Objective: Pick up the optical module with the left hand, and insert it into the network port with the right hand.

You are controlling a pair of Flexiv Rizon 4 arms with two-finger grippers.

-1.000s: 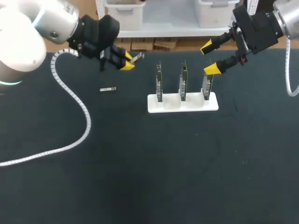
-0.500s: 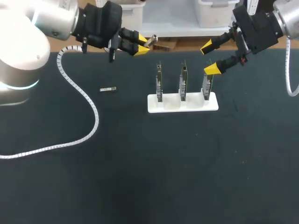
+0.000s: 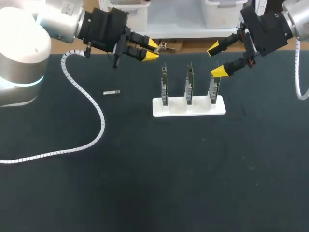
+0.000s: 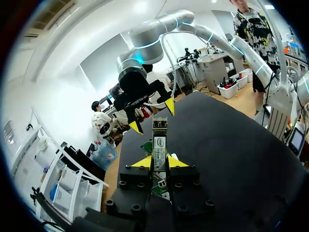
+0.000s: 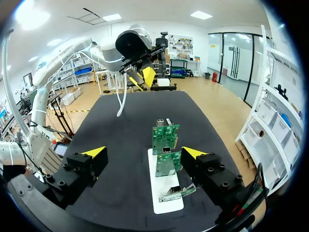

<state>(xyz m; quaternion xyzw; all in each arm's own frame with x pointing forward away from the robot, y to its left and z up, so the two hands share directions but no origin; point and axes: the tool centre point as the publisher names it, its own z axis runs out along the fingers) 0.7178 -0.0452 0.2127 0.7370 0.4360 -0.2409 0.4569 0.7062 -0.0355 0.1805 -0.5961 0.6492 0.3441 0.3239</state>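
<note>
1. Left hand point(image 3: 153, 50) is raised over the far edge of the desk point(image 3: 145, 169), level, pointing toward the right hand point(image 3: 217, 60), clamped on a module point(image 3: 164, 46) that sticks out past its tips.
2. Right hand hovers above the rightmost board point(image 3: 214, 87), fingers spread wide, empty.
3. Three boards point(image 3: 188, 83) stand in a white holder point(image 3: 189, 107).
4. Spare module point(image 3: 111, 92) lies flat on the desk, left of the holder.
</note>
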